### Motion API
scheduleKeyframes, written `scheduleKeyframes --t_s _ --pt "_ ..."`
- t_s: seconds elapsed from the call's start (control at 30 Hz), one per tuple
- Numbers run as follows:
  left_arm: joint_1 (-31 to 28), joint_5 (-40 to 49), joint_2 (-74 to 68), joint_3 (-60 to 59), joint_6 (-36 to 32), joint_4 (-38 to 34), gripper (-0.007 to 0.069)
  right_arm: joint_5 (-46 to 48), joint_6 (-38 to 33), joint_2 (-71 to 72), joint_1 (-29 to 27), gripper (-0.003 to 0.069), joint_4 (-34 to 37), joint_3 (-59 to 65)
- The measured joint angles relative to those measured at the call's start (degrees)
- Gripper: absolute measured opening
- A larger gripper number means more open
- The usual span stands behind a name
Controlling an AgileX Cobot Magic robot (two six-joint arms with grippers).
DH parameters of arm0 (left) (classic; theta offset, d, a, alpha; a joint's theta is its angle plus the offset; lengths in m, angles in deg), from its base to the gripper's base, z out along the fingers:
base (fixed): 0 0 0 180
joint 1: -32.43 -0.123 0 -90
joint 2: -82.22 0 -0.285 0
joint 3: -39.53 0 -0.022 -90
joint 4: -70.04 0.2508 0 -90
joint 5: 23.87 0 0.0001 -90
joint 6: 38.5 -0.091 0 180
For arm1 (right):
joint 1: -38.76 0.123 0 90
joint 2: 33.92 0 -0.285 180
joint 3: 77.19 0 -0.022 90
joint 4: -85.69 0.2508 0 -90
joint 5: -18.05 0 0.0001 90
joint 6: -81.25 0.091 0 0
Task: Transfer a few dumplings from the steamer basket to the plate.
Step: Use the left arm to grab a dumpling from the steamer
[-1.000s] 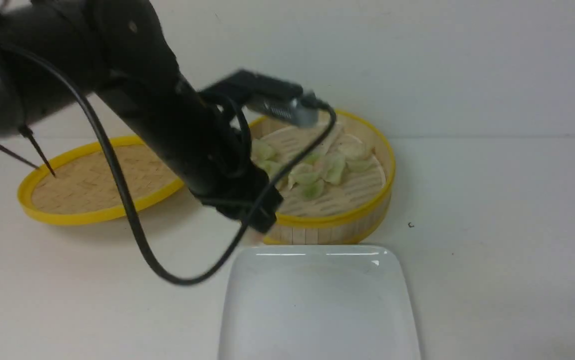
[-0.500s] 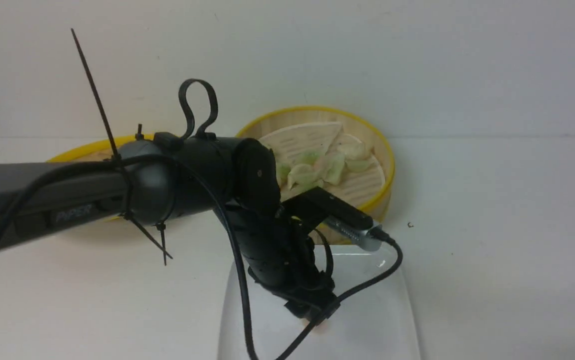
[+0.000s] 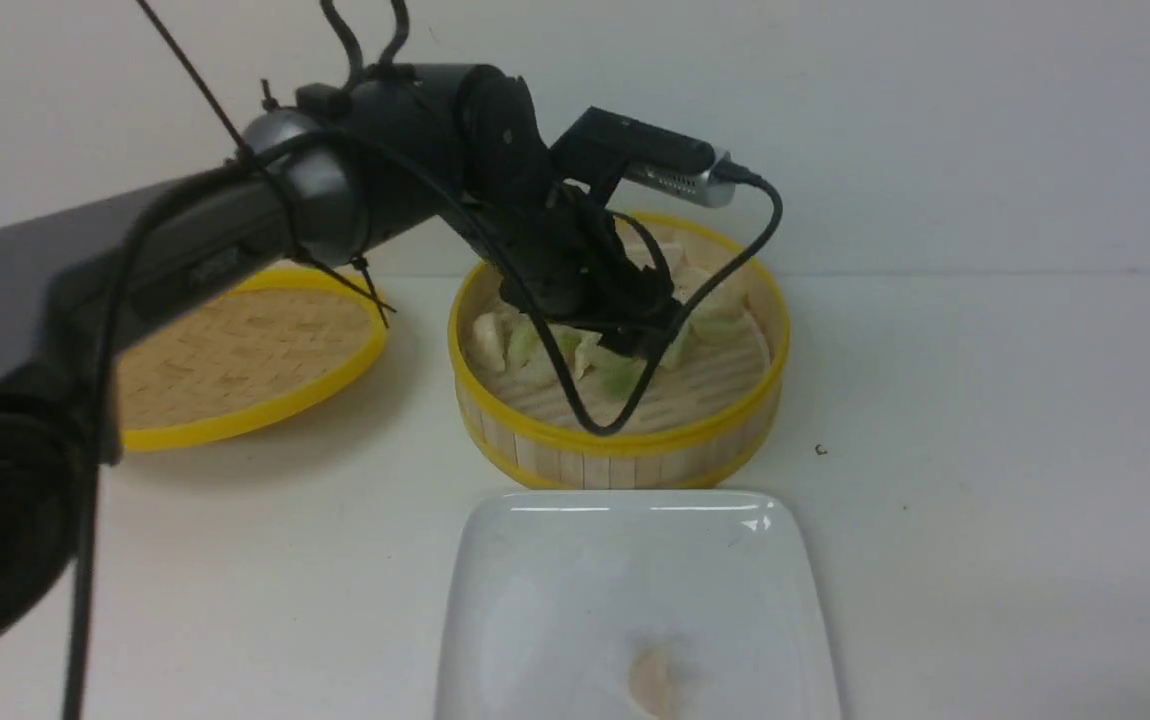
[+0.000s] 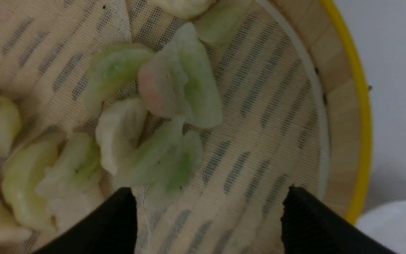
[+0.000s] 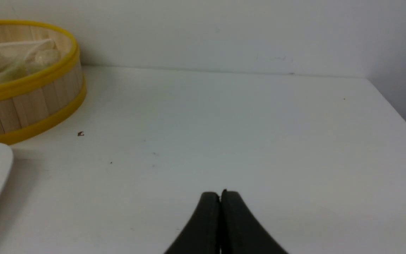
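The steamer basket (image 3: 620,440) stands mid-table with several pale green and whitish dumplings (image 3: 615,375) on its slotted floor. My left gripper (image 3: 635,340) hangs inside it, open and empty. In the left wrist view the left gripper (image 4: 208,192) has its black fingertips (image 4: 125,211) spread over bare floor just short of the dumplings (image 4: 178,81). In front of the basket lies the white plate (image 3: 635,570), with one pinkish dumpling (image 3: 653,682) near its front edge. My right gripper (image 5: 220,193) is shut over bare table, to the right of the basket (image 5: 30,102).
A flat woven lid with a yellow rim (image 3: 235,350) lies left of the basket. A wall runs close behind both. A small dark speck (image 3: 820,450) sits right of the basket. The table's right edge (image 5: 400,116) shows in the right wrist view.
My left arm swung down over the plate, then rose back into the basket. Its jaws opened, and a pinkish dumpling now lies on the plate.
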Motion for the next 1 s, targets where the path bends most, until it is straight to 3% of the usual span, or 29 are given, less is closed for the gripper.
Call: scheduleKeyframes --t_s 0.23,0.5,0.57,0.6,0.67,0.73,0.77,0.83,1.0 --pt "0.07 -3.75 -8.42 3.37 -0.08 7.46 0.0498 0.0 0.0 0.0 0.0 -0.0015 0.0 0.0" --pt "0.07 -3.41 -9.15 3.99 -0.02 7.26 0.0476 0.0 0.0 0.0 0.0 -0.0015 0.0 0.0" --pt "0.07 -3.0 -9.22 4.2 -0.16 6.6 0.0435 0.0 0.0 0.0 0.0 -0.0015 0.0 0.0" --pt "0.07 -2.65 -9.22 4.22 -0.56 6.6 0.0364 0.0 0.0 0.0 0.0 -0.0015 0.0 0.0" --pt "0.01 -2.51 -9.22 4.22 -0.67 6.71 0.0299 0.0 0.0 0.0 0.0 -0.0015 0.0 0.0" --pt "-0.09 -1.61 -8.93 4.27 -0.74 6.39 0.0124 0.0 0.0 0.0 0.0 -0.0015 0.0 0.0" --pt "-0.09 -1.12 -8.71 4.27 -0.83 6.26 0.0081 0.0 0.0 0.0 0.0 -0.0015 0.0 0.0" --pt "-0.09 0.7 -8.14 4.21 -0.88 5.69 0.0027 0.0 0.0 0.0 0.0 -0.0015 0.0 0.0" --pt "-0.03 3.13 -5.51 3.84 -0.88 5.36 -0.0006 0.0 0.0 0.0 0.0 -0.0015 0.0 0.0"
